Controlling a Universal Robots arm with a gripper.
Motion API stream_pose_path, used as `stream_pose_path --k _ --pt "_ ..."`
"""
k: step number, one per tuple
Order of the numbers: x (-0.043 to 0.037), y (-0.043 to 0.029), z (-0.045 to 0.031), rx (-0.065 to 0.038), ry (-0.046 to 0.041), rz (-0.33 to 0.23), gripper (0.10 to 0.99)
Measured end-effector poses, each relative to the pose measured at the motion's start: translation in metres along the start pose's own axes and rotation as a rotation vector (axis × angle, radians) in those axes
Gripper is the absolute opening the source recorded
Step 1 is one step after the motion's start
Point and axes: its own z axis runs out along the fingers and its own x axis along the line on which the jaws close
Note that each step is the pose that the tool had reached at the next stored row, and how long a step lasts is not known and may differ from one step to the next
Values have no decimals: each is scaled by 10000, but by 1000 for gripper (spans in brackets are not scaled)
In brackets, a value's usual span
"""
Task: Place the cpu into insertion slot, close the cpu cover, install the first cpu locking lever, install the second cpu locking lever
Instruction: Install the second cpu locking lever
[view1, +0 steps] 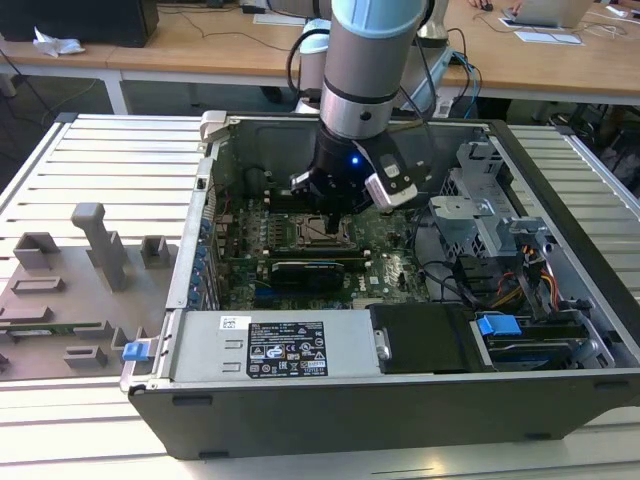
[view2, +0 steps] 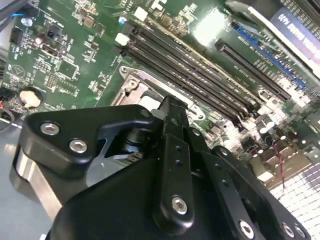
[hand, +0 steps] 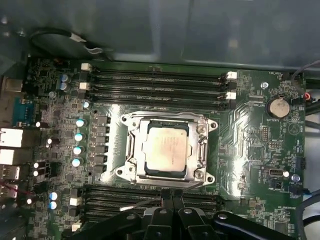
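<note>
In the exterior view, a grey slatted metal table (view1: 110, 150) at the exterior view's left carries grey block-shaped fixtures (view1: 95, 245), and to their right lies the open dark grey computer case (view1: 330, 400), with the arm's black gripper (view1: 335, 205) reaching down over the green motherboard (view1: 390, 255). In the first wrist view, the small flat square cpu (hand: 165, 147) with its pale silver-grey metal top already sits in the insertion slot (hand: 136, 172), a square dark socket with a bright metal rim, and the cpu cover (hand: 202, 150), a thin silver-grey metal frame, appears to lie down around it; the levers' state I cannot make out. The gripper's black fingers look pressed together, holding nothing, hanging just beside the socket's edge in both wrist views. I judge the chip light, stiff and fragile, best taken by its edges; the frame looks thin and springy, the board densely studded.
</note>
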Motion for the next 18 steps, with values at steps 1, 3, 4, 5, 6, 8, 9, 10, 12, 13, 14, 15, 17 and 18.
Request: stream_pose_path --k 1,3,4,5,6,8,9,10,12,13,14,15,17,18 --pt "43 -52 6 -209 -12 -6 106" --pt "148 -71 41 -263 -16 -11 106" --pt "171 -74 54 -268 -15 -12 106" --pt "198 -77 70 -273 -15 -12 106" --pt "219 -79 86 -277 -15 -15 106" --pt "284 -90 149 -291 -11 -55 106" --pt "298 -94 169 -298 -10 -80 106" --pt "311 -98 189 -304 -6 -113 106" --pt "336 -102 238 -372 9 -292 106" --pt "347 -104 256 -429 23 -445 106" --pt "361 -104 276 -514 35 -626 106" --pt "373 -104 290 -584 44 -758 106" --pt "405 -105 316 -768 57 -1007 106" --pt "414 -106 323 -824 59 -1064 106"
